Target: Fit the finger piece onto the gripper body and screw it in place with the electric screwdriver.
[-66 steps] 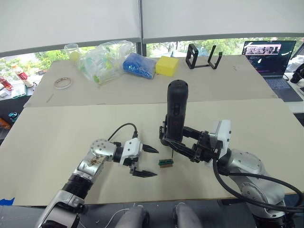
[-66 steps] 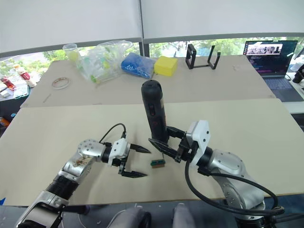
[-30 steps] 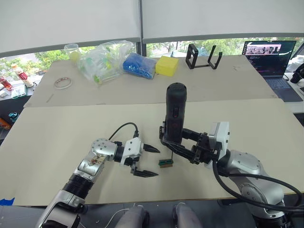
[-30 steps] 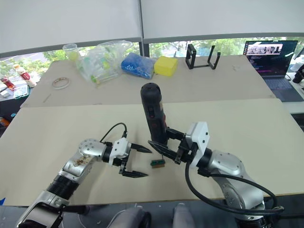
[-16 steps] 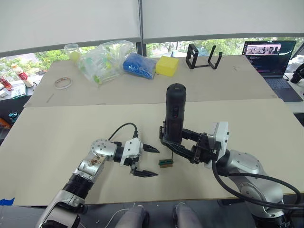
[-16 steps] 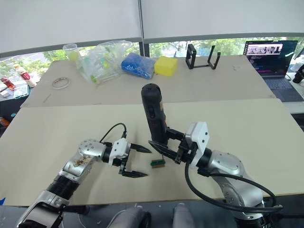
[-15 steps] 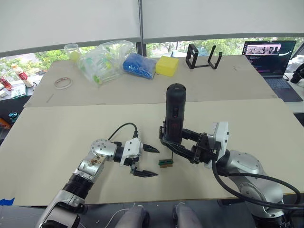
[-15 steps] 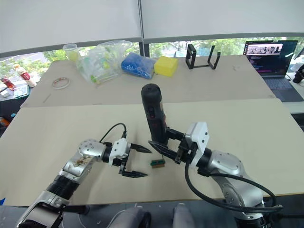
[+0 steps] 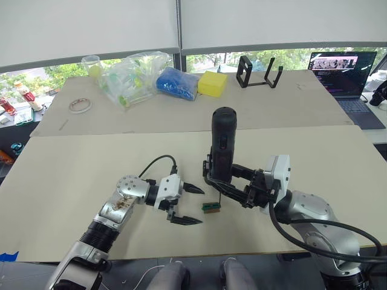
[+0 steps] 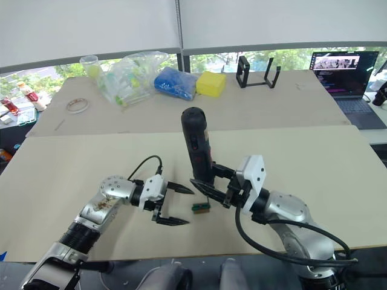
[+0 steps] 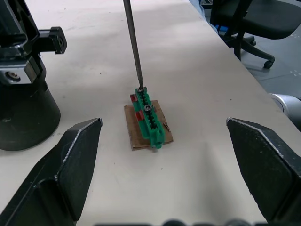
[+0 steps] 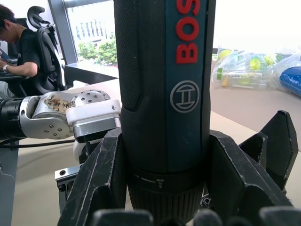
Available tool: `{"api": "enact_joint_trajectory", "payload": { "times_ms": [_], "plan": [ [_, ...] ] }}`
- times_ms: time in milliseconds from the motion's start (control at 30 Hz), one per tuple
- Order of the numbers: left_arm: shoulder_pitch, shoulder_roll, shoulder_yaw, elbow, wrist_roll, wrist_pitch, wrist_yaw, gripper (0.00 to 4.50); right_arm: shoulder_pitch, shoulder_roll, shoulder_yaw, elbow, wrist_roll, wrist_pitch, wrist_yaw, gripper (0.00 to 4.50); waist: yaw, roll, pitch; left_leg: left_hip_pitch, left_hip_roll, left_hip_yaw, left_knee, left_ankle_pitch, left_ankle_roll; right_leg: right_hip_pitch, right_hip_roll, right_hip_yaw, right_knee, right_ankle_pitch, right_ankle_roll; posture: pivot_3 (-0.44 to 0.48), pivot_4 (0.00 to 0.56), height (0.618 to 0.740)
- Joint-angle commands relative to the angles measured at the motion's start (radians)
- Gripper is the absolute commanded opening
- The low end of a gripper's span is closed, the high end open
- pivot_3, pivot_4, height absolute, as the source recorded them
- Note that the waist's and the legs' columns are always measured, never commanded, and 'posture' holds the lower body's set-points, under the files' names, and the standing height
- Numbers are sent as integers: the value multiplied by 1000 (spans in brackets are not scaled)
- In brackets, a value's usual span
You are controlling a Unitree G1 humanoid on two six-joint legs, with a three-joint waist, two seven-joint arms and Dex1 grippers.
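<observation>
Screwdriver bit [image 11: 133, 44] — on green block [image 11: 149, 117]

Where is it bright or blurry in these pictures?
Left eye view: daylight from the windows, table evenly lit. Left wrist view: bit and green block sharp, own fingers soft. Right wrist view: screwdriver crisp, sky behind washed out.

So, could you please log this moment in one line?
right gripper: holding electric screwdriver upright | bit on green block | left gripper: open beside
</observation>
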Motion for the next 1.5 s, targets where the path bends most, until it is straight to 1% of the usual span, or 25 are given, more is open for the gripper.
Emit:
{"api": "enact_joint_trajectory", "payload": {
  "times_ms": [33,667,1500],
  "plan": [
    [-16,6,18,-46,-15,11,3,4500,-23,3,-5,-34,14,-26,7,1907,0,0,0,0,0,0,0,0,0,0,0,0,0,0,0,0,150,740],
    [-24,16,26,-119,-25,87,16,4500,-33,1,3,-23,13,-20,9,1907,0,0,0,0,0,0,0,0,0,0,0,0,0,0,0,0,150,740],
    [-18,8,18,-22,-9,-5,7,4500,-13,0,8,-23,3,-40,27,1907,0,0,0,0,0,0,0,0,0,0,0,0,0,0,0,0,150,740]
  ]
}}
